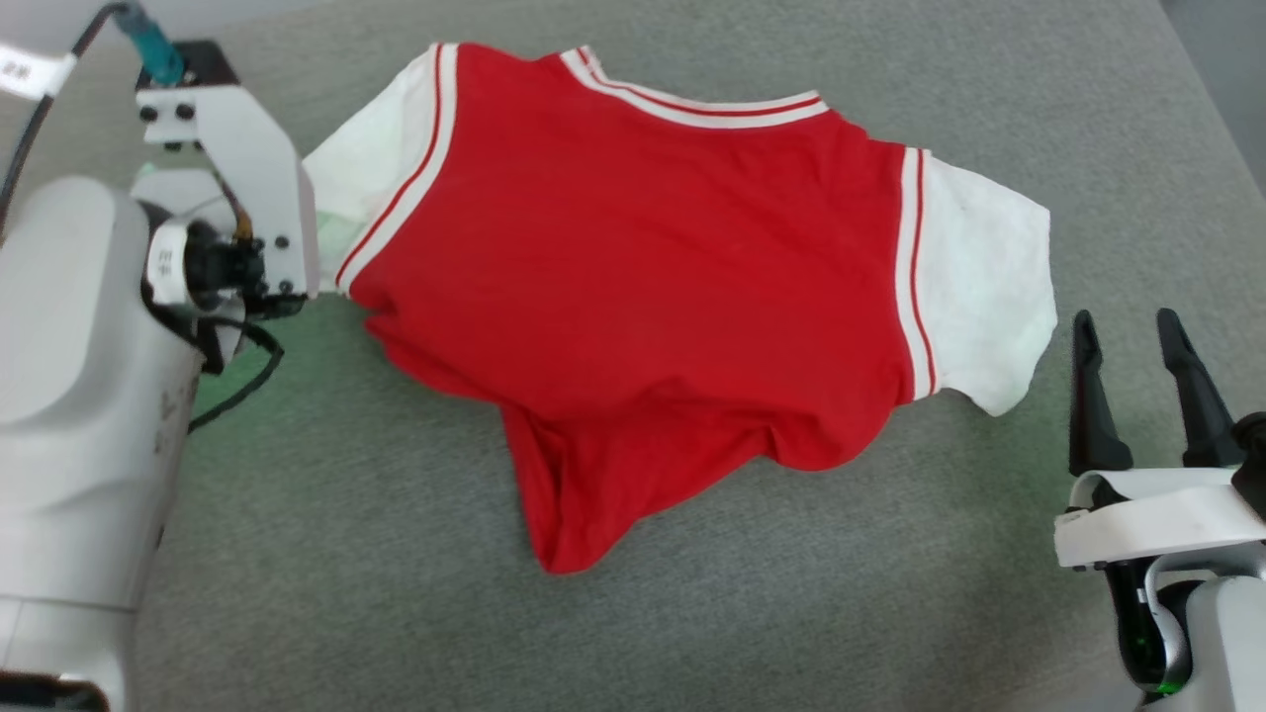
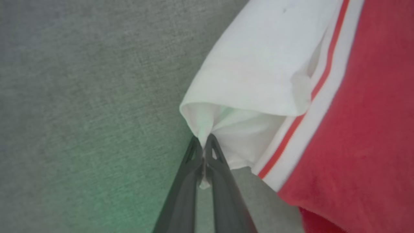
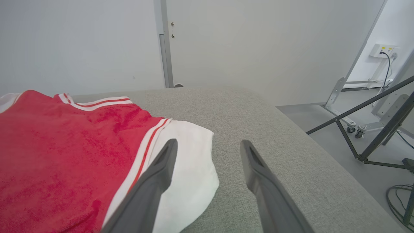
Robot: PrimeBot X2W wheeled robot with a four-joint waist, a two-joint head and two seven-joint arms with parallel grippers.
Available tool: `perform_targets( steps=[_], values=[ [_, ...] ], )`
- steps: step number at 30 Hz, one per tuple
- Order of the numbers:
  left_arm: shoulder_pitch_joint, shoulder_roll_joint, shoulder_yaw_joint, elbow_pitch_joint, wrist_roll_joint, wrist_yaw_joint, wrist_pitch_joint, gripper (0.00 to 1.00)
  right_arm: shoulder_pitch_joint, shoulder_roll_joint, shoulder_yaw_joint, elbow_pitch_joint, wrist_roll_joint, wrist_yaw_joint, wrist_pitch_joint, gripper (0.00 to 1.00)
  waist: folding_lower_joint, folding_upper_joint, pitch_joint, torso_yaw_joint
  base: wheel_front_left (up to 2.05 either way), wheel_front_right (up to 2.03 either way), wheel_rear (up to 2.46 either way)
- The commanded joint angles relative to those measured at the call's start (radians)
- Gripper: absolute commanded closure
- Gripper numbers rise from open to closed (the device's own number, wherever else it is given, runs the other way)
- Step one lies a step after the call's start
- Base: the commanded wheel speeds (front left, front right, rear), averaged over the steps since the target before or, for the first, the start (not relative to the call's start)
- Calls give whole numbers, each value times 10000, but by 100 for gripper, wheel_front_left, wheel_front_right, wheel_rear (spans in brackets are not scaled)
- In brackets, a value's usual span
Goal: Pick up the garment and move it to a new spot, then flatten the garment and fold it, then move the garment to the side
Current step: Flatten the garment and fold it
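Lying spread on the grey upholstered surface (image 1: 326,554), the red jersey (image 1: 633,267) has its hem bunched toward the robot.
The left gripper (image 2: 203,144) pinches the edge of one white sleeve (image 2: 258,74). The right gripper (image 1: 1126,321) is spread wide, fingers pointing away from the robot, just beside the other sleeve (image 1: 989,287) and apart from it. Wheeled stand legs (image 3: 352,126) stand on the floor beyond the surface's edge.

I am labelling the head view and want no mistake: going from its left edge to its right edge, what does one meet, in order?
Left arm → white sleeve → garment's red body → other white sleeve → right gripper, jaws open.
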Motion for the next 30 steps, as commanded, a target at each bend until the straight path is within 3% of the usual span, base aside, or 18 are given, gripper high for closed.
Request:
perform_targets(
  steps=[1,9,18,30],
  values=[
    [835,315,-96,420,67,142,308,100,66,-65,-52,-4,8,-7,-51,0,0,0,-184,248,0,0,0],
    [2117,523,293,-776,-337,625,297,100,279,-431,-139,60,-151,-8,-52,0,0,0,-742,1167,0,0,0],
    [4448,658,600,-2677,-826,1474,630,100,443,-773,-80,147,-234,-7,-52,0,0,0,-1405,2211,0,0,0],
    [6535,631,1009,-4658,-1274,2195,458,100,423,-996,27,379,-182,-7,-52,0,0,0,-1798,2987,0,0,0]
  ],
)
